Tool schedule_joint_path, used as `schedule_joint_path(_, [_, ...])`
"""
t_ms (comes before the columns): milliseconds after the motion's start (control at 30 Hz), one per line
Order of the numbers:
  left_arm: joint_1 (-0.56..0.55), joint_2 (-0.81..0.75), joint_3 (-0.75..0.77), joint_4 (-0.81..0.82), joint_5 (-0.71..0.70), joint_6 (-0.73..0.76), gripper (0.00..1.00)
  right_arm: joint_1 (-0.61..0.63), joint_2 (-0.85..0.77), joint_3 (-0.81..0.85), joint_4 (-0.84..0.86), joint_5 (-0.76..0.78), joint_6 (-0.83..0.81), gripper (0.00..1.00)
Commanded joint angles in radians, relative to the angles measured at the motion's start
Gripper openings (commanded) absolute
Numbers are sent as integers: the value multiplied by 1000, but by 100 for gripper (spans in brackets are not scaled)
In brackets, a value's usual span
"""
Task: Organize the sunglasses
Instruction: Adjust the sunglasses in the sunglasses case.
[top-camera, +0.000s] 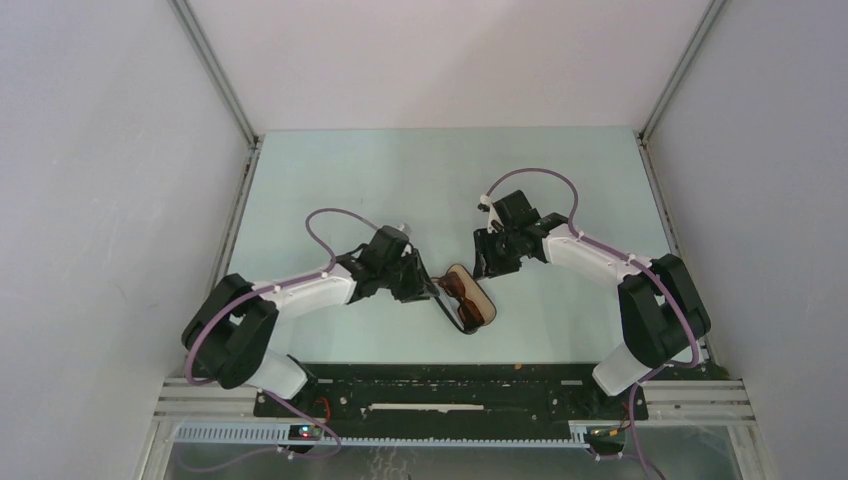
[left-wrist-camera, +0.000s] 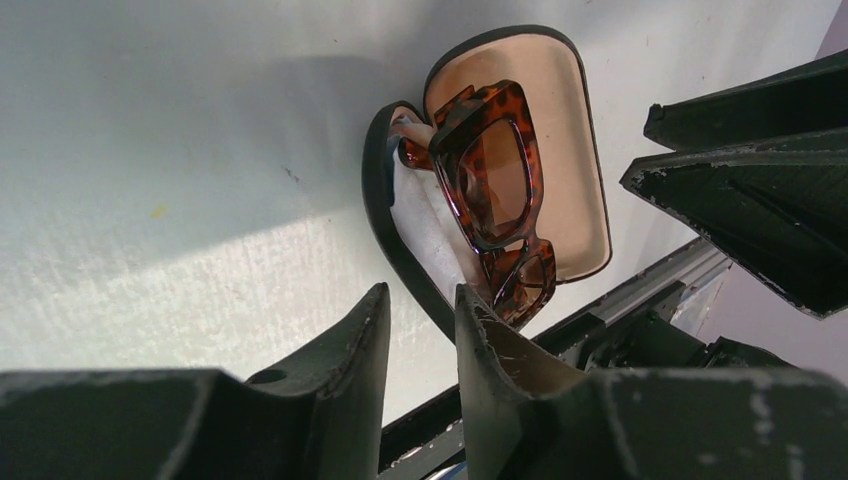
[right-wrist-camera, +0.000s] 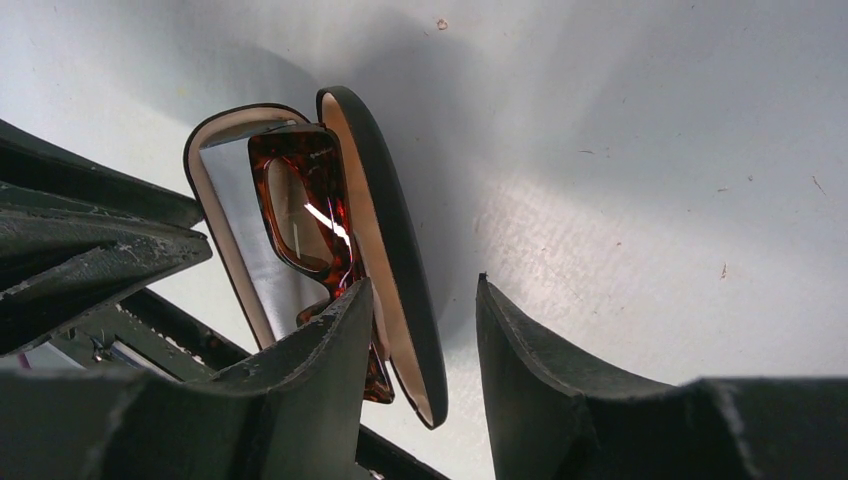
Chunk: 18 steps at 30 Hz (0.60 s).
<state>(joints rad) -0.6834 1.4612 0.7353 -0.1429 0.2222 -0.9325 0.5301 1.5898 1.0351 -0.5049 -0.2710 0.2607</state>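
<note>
The brown tortoiseshell sunglasses (top-camera: 464, 298) lie folded inside an open black case with tan lining (top-camera: 481, 298) near the table's front middle. In the left wrist view the sunglasses (left-wrist-camera: 495, 175) rest against the tan half of the case (left-wrist-camera: 570, 150). In the right wrist view the sunglasses (right-wrist-camera: 300, 205) sit between the two case halves (right-wrist-camera: 395, 240). My left gripper (top-camera: 424, 284) is just left of the case, its jaws (left-wrist-camera: 420, 300) a little apart and closing on the case's black rim. My right gripper (top-camera: 487, 265) is at the case's far end, open (right-wrist-camera: 425, 290), with the case's black edge below the gap.
A black rail (top-camera: 450, 385) runs along the table's near edge close to the case, and it also shows in the left wrist view (left-wrist-camera: 640, 290). White walls enclose the left, right and far sides. The two grippers are close together over the case.
</note>
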Motion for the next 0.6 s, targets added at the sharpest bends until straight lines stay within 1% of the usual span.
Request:
schedule_joint_path(0, [-20,15,52,22,16,-46,33,7,-3,0,20,14,18,50])
schedule_joint_path(100, [-23,30,53,32,21,-49,28,12,-11,0,18,20,18,49])
schedule_joint_path(300, [-23,70,58,45,34,-46,13,54,-64,-12,31,40,19,48])
schedule_joint_path(433, [-23,84,58,51,37,-42,9,104,-95,-20,54,66,41,48])
schedule_joint_path(567, [-23,87,56,54,37,-39,8,164,-147,-37,83,147,64,48])
